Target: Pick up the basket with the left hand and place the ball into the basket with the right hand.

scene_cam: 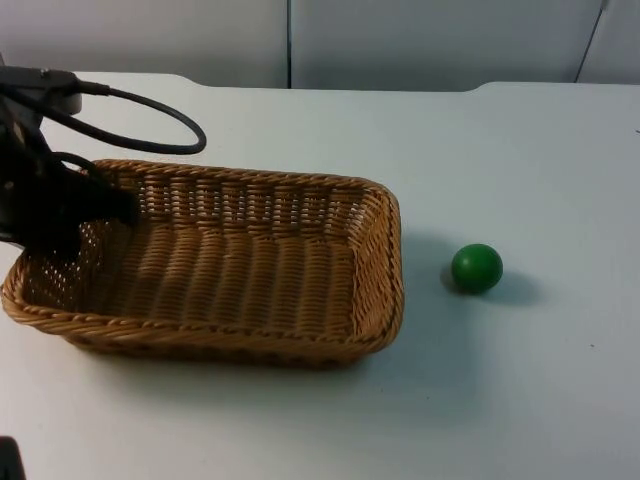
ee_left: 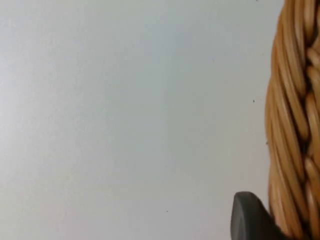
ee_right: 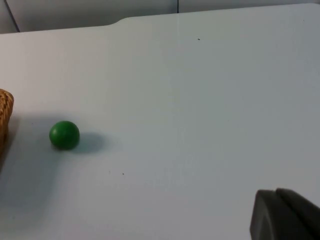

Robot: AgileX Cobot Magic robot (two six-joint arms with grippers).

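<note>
The left gripper (scene_cam: 100,205) sits at the basket's (scene_cam: 230,265) left end, its jaws closed over the woven rim there, one black finger reaching down inside the wall. From the left wrist view the plaited rim (ee_left: 295,125) runs right up against a dark fingertip (ee_left: 247,220), with bare white worktop (ee_left: 125,115) beyond it. The basket's left end looks raised a little, and a soft shadow lies under its right end.

The basket is a shallow rectangular wicker tray with nothing in it, lying to the left of the worktop's middle. The green ball (scene_cam: 476,268) rests on the worktop just off the basket's right end, apart from it.

In the right wrist view the right gripper's fingertip (ee_right: 285,215) hangs above the worktop, well apart from the ball (ee_right: 64,135), with a corner of the basket (ee_right: 5,120) beside the ball. Its jaws are shut on nothing. The grey partition wall (scene_cam: 400,40) closes off the worktop's far edge.
</note>
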